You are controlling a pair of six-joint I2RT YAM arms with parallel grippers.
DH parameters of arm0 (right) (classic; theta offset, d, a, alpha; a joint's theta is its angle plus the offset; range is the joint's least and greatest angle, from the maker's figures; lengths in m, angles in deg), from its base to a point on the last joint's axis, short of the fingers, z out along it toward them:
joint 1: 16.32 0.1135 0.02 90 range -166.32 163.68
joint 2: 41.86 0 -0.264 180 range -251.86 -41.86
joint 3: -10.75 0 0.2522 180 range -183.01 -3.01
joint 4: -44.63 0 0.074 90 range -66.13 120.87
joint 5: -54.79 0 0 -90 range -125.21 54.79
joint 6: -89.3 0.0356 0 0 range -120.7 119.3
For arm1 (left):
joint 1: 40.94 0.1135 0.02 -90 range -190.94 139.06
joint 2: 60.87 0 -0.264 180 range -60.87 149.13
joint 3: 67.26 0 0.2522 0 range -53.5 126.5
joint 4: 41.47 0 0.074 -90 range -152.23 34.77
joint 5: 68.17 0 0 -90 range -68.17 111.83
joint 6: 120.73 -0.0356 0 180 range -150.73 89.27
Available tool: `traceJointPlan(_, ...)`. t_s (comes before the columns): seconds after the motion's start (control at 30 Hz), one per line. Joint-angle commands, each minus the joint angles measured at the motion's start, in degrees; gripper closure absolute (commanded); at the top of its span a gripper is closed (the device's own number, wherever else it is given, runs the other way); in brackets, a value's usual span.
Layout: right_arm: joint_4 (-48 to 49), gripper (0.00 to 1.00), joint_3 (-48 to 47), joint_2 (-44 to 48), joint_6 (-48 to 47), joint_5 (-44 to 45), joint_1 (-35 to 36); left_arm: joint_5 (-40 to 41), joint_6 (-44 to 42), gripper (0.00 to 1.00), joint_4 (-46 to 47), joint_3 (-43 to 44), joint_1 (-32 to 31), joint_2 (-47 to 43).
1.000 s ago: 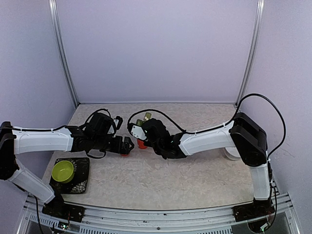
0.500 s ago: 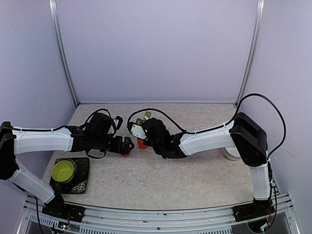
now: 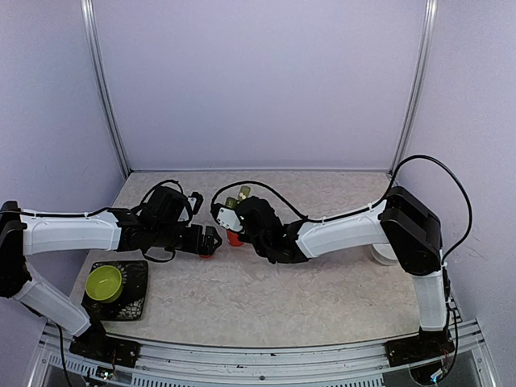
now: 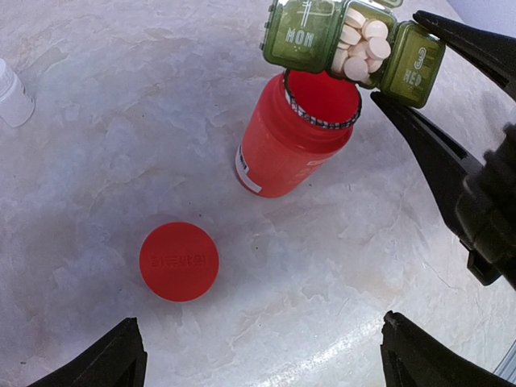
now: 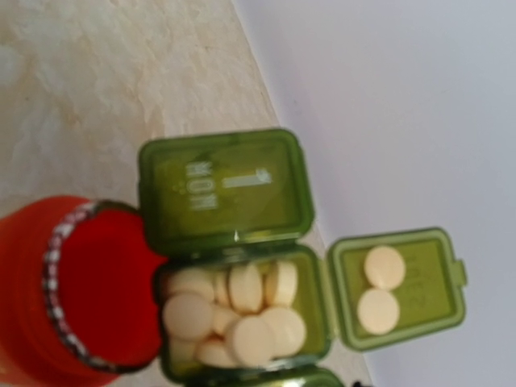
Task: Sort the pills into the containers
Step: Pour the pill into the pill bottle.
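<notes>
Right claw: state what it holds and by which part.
The right claw grips the green pill box by the end cell opposite MON, above the open red bottle.

Lowest cell of the pill box point(image 5: 226, 189) runs off the bottom edge; red bottle point(image 5: 89, 298) cropped at left; pills point(image 5: 242, 310) tiny and hard to spot from above.

Tilted dark green plastic pill box point(image 5: 230, 197) overlaps rim of open red plastic bottle point(image 5: 85, 294). One cell open, heaped with round cream pills point(image 5: 242, 310); two more on flipped-open lid point(image 5: 423, 278). Neighbouring cell shut.

Translucent green plastic containers point(image 5: 222, 189) — matt pills point(image 5: 242, 310)
</notes>
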Motion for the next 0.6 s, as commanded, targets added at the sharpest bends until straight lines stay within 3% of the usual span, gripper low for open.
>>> traceJointPlan(0.0,1.3,0.82,0.1,0.4,-1.1,1.1,0.6,-0.2,0.4,0.01,1.1,-0.7,0.3,-1.3)
traceJointPlan(0.23,6.9,0.83,1.7,4.7,-1.3,1.3,0.6,-0.2,0.4,0.01,1.2,-1.0,0.2,-1.4)
traceJointPlan(0.57,3.7,0.83,0.7,0.1,-1.1,1.2,1.0,-0.3,0.6,0.01,1.3,-1.3,0.2,-1.6)
